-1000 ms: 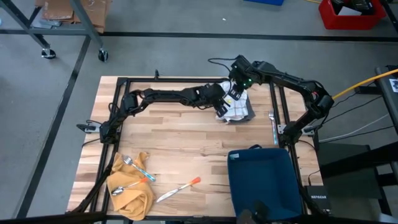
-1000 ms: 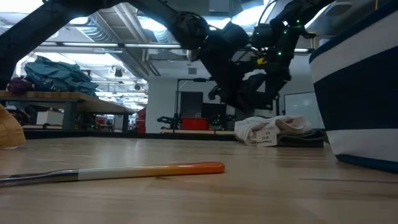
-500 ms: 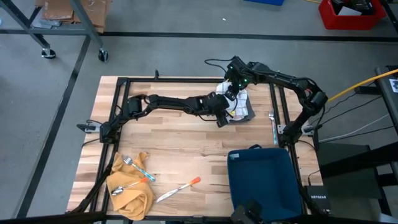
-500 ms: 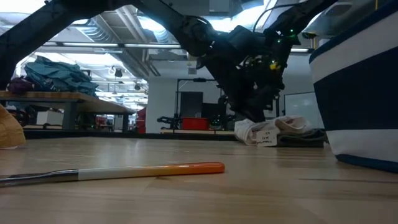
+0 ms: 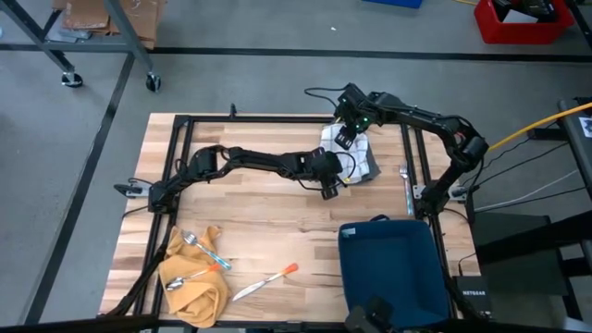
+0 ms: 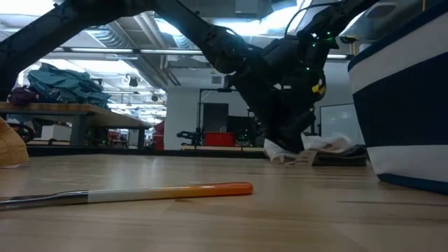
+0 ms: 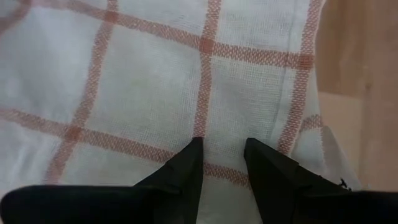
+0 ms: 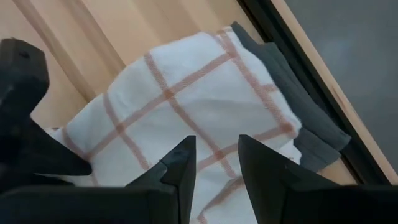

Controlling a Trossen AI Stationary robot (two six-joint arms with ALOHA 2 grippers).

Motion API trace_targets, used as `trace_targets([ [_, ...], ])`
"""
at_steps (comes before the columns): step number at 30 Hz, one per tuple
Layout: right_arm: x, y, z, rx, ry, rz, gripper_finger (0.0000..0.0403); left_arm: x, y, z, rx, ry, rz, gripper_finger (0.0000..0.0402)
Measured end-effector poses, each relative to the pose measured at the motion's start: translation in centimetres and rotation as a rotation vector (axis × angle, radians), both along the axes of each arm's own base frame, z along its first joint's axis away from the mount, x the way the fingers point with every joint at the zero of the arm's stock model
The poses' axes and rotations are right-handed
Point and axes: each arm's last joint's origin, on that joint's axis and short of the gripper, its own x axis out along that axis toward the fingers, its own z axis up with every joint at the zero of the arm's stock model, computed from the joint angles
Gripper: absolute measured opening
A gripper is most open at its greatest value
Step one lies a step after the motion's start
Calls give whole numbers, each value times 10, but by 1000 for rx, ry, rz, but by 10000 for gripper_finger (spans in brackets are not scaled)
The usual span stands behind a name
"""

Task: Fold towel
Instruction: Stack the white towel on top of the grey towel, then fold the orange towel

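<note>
white cloth crossed with thin orange-red lines, the towel (image 5: 356, 159) lies bunched at the far right of the wooden worktop (image 5: 259, 213), just beside the dark frame rail; in the right wrist view the towel (image 8: 186, 124) shows a broad checked face with a dark grey layer under its far edge; in the low view it sits as a low crumpled heap (image 6: 308, 148) on the wood; the left arm reaches across the worktop from the left side, bent at the elbow, its left tool (image 5: 329, 181) at the towel's near-left edge; in the left wrist view the left tool (image 7: 222, 155) has its two dark fingers a narrow gap apart, tips pressed on the checked cloth, and whether any fabric is pinched between them i cannot tell; the right arm arches over from the right side, its right tool (image 5: 344, 139) above the towel's far edge; in the right wrist view the right tool (image 8: 216, 155) stands with a narrow gap, nothing seen between the fingers.
</note>
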Motion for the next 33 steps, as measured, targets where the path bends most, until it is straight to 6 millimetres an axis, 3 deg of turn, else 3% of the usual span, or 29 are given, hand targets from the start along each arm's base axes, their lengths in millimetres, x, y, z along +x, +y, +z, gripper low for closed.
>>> trace_targets([
  [10, 0, 0, 0, 2, 2, 0, 124, 3, -22, -3, 3, 22, -103, 114],
  [14, -1, 1, 9, 21, 24, 0, 124, 1, -29, 10, -5, 12, -105, 114],
  [16, -3, 2, 21, 40, 47, 0, 124, -2, -30, 26, 11, -14, -90, 114],
  [20, -8, 8, 44, 105, 95, 7, 124, -7, -22, 67, 83, -105, -69, 114],
  [23, -14, 13, 54, 154, 139, 9, 124, -13, -9, 80, 153, -103, -42, 114],
  [28, -23, 21, 53, 239, 235, 8, 124, -23, 13, 99, 207, -114, 3, 114],
  [33, -18, 17, 46, 200, 189, 9, 124, -32, 25, 116, 209, -137, 33, 114],
])
